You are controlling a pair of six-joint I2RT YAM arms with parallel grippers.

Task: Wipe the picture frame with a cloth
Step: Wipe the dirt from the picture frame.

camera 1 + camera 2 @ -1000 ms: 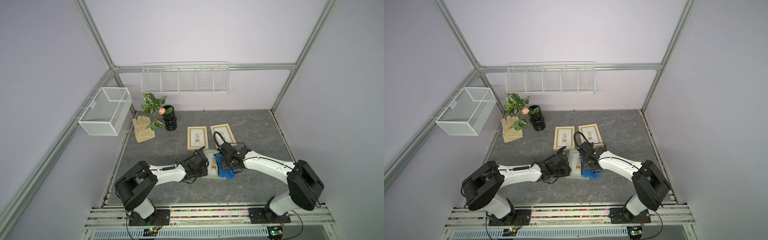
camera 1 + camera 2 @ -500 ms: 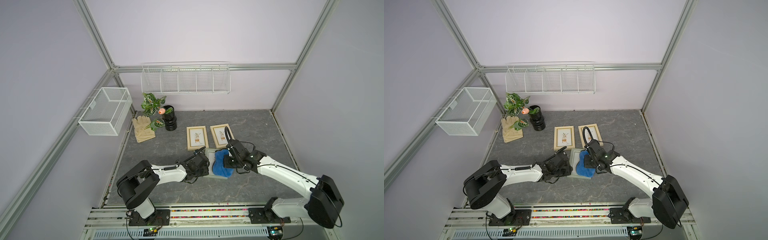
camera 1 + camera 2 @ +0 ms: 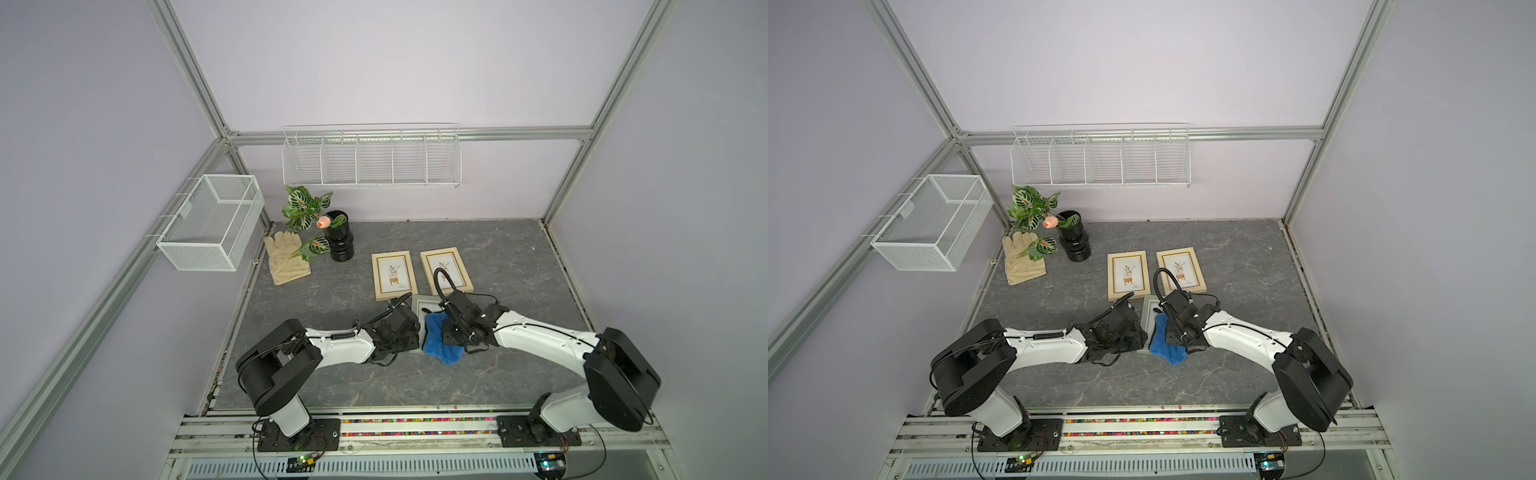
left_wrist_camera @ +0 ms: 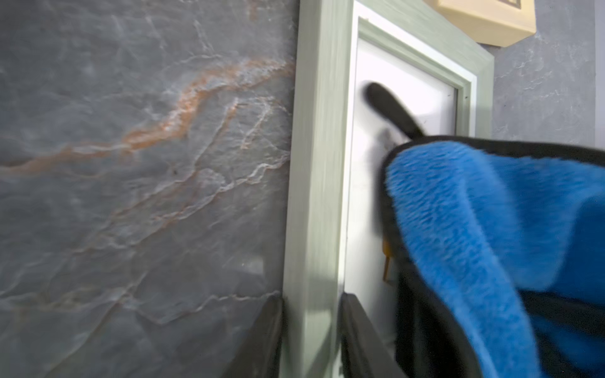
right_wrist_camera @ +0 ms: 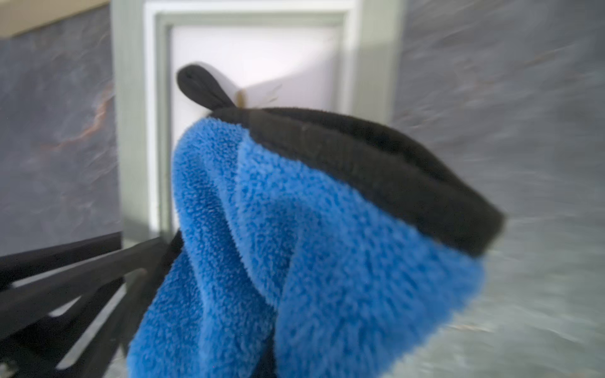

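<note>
We look down on a grey slate tabletop (image 3: 511,270), walled on three sides. Its widest bare stretch lies on the right, between the frames and the right wall (image 3: 665,208), with another strip along the near edge. The left arm (image 3: 332,349) and right arm (image 3: 540,336) reach in from the near side and meet at mid-tabletop. A wire shelf (image 3: 372,166) hangs on the back wall (image 3: 415,83) and a mesh basket (image 3: 212,224) on the left wall (image 3: 83,166), both above the surface. In the far left corner a black vase (image 3: 338,245) holds a plant (image 3: 303,205), with a beige glove (image 3: 286,259) lying just beside it.

Two wooden frames (image 3: 394,275) lie flat side by side. The near edge of one sits just beside the far edge of the picture frame (image 4: 314,196), a grey-green one lying flat between the grippers. The cloth (image 3: 440,345) covers the near right part of its glass (image 4: 409,81) and spills over the edge onto the slate — the far part of the glass shows bare.

The right gripper (image 3: 451,334) is pressed together on the cloth, its fingers buried in the plush. The left gripper (image 4: 309,299) pinches the picture frame's rail on that arm's side — one finger (image 4: 258,340) against the outer edge, one (image 4: 360,337) at the inner lip. The cloth's black loop (image 5: 203,88) lies on the glass.
</note>
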